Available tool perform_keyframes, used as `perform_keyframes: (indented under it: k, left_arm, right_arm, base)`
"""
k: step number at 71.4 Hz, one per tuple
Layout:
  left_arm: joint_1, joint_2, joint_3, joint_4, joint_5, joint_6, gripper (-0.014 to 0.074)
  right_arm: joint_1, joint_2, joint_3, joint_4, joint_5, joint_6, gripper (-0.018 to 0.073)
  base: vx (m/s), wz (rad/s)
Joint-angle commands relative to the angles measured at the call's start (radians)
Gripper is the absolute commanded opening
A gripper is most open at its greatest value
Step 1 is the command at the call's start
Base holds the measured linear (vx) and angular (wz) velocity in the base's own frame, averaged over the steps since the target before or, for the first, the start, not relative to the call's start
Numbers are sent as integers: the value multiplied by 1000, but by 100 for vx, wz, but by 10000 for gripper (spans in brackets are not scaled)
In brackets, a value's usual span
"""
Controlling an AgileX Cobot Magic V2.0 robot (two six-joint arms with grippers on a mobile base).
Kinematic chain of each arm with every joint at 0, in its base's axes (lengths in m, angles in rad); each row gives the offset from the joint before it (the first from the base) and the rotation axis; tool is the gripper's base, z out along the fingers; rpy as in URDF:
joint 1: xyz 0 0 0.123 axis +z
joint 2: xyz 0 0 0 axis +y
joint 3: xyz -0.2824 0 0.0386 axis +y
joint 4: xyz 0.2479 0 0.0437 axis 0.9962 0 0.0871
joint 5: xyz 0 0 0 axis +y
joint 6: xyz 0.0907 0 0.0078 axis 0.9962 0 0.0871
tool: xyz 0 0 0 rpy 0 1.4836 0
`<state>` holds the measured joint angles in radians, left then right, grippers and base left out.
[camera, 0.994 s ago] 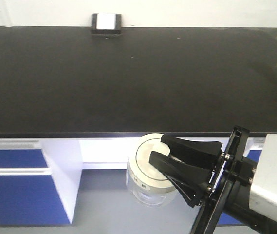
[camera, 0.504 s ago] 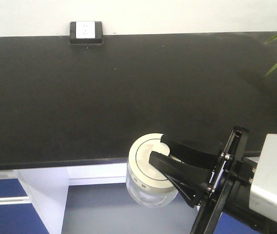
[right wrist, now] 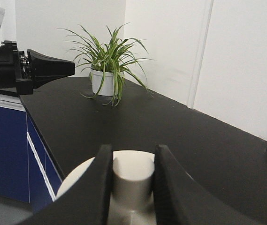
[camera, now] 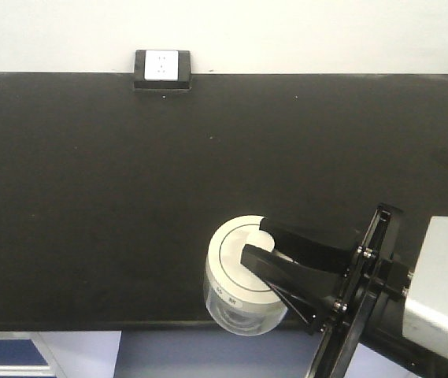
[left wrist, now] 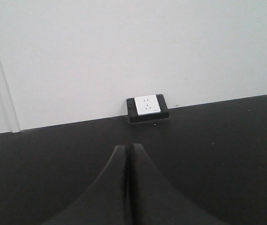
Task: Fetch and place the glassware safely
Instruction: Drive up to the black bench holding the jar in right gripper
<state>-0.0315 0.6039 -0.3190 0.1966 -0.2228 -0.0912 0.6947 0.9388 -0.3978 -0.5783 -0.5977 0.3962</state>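
Observation:
The glassware (camera: 235, 293) is a small squat clear jar with a round cream-white lid and tiny dark marks on its rim. It hangs over the black counter's front edge (camera: 90, 324). My right gripper (camera: 253, 240) reaches in from the lower right and is shut on the lid's central knob. In the right wrist view the two black fingers of the right gripper (right wrist: 132, 157) press both sides of the knob, with the lid (right wrist: 77, 176) showing to the left. My left gripper (left wrist: 128, 148) is shut on nothing above the counter, and its arm (right wrist: 44, 69) shows at the far left.
A black counter top (camera: 90, 197) runs back to a white wall. A white socket in a black box (camera: 161, 69) stands at its back edge (left wrist: 147, 106). A potted plant (right wrist: 106, 70) stands on the counter's end. Blue cabinets (right wrist: 2, 154) sit below.
The whole view has advanced over the counter, whose front edge has dropped from mid-frame to near the bottom. The jar, held the same way, now hangs over the counter edge instead of the floor.

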Motion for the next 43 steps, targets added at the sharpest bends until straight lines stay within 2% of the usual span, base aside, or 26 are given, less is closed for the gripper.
perform_keyframes:
  k: [1,43]
  left_arm:
    - [-4,2,-28,-8,-72,-8,-7]
    - [-4,2,-28,-8,-72,-8,-7]
  right_arm:
    - [-1,-12,-32,25,-95,-2,-3]
    - [-1,-12,-32,25,-95,-2,-3]
  base:
    - [20,11]
    - [13,5]
